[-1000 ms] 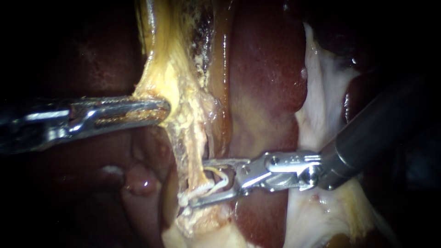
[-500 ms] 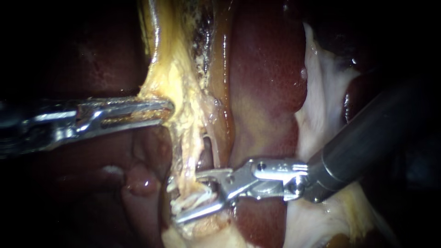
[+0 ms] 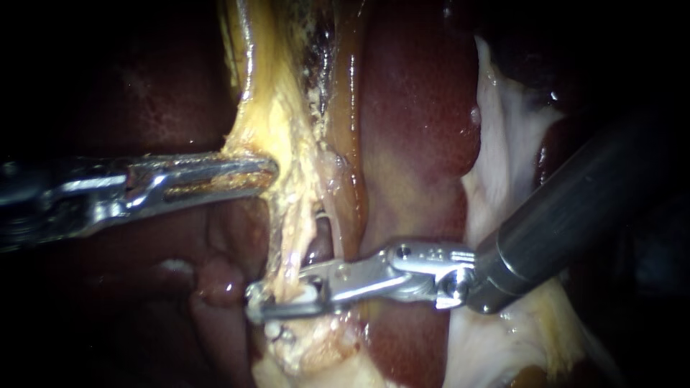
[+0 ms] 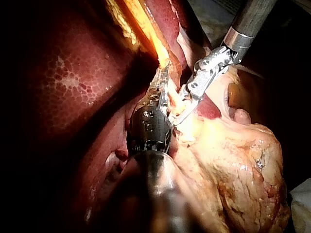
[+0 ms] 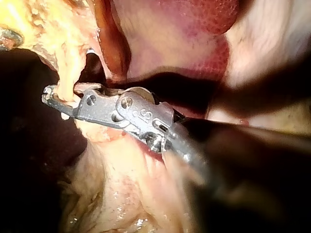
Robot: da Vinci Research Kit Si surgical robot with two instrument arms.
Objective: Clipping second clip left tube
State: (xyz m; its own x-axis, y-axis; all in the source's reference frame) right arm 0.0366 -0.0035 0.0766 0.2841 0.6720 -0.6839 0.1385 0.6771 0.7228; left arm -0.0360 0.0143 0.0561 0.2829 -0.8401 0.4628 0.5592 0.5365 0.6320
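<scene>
Low on the tube [image 3: 287, 260], right instrument [image 3: 257, 302] jaws clamp across it, release apparently remaining; left instrument [image 3: 269, 172] jaws pinch fat [image 3: 274, 122].

The liver [image 3: 417, 108] is wet and glossy, the yellow tissue [image 3: 291, 165] rough, the right tool [image 3: 253, 305] polished metal.
</scene>
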